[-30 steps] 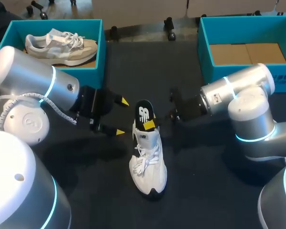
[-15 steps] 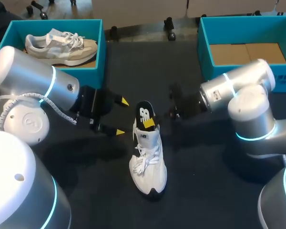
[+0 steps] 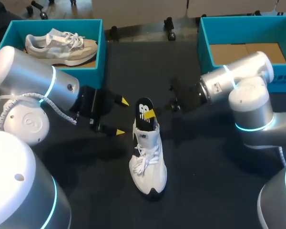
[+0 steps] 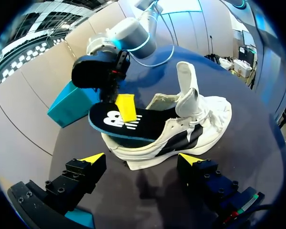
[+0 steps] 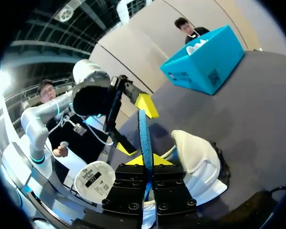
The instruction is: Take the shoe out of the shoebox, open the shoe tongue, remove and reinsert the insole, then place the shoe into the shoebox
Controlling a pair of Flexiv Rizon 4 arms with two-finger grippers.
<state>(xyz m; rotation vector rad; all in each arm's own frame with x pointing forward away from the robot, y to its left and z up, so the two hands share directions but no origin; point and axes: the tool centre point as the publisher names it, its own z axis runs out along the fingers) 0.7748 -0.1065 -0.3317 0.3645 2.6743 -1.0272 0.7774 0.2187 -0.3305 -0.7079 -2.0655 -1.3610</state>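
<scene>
A white shoe [image 3: 148, 162] stands on the black table with its toe toward the front edge and its tongue [image 4: 187, 84] pulled upright. Its black insole [image 3: 143, 113] sticks out of the heel opening, tilted up. My right gripper [image 3: 149, 114] comes in from the right and is shut on the insole's heel end; in the right wrist view the insole [image 5: 144, 132] runs edge-on between the yellow tips of that gripper [image 5: 146, 160]. My left gripper [image 3: 120, 117] hangs open just left of the heel, touching nothing; in its own view the left gripper [image 4: 142, 159] faces the shoe [image 4: 186, 129] side-on.
A teal shoebox [image 3: 99, 52] at the back left holds a beige shoe [image 3: 62, 44]. A second teal shoebox [image 3: 205, 52] at the back right shows only its cardboard floor, just behind my right arm.
My right arm has shifted slightly back, and the insole's heel end has come up a little with it. The left arm and the shoe have stayed still.
</scene>
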